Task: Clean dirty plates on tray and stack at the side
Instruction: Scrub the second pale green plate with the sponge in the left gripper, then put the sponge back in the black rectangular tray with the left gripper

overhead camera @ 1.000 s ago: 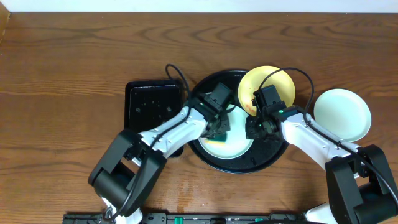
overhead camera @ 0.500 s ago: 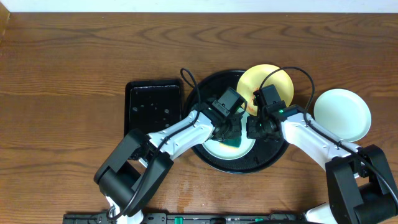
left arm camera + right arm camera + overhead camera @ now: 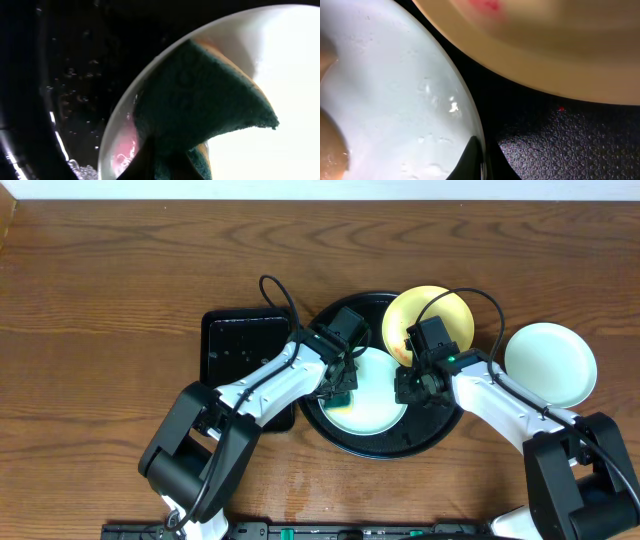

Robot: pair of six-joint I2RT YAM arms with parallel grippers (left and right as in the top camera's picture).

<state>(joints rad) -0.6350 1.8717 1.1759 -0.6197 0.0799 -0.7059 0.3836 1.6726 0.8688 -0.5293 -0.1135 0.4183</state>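
The left end effector [image 3: 340, 387] is clamped on a green sponge [image 3: 200, 100] that presses on the left edge of the mint plate [image 3: 378, 398]. This plate lies in the tray [image 3: 385, 444] at the table's middle. The right end effector [image 3: 413, 387], closed narrow, pinches that plate's right rim. A yellow plate [image 3: 430, 315] overlaps the tray's far rim. Another mint plate [image 3: 550, 363] sits on the table beside the tray, toward the table's right edge.

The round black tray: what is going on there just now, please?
The left gripper holds a green sponge pressed on the left part of the mint plate that lies in the round tray. The right gripper is shut at that plate's right rim, apparently steadying it. A yellow plate with a red smear leans on the tray's far rim, not yet cleaned. Another pale plate sits on the table to the right.
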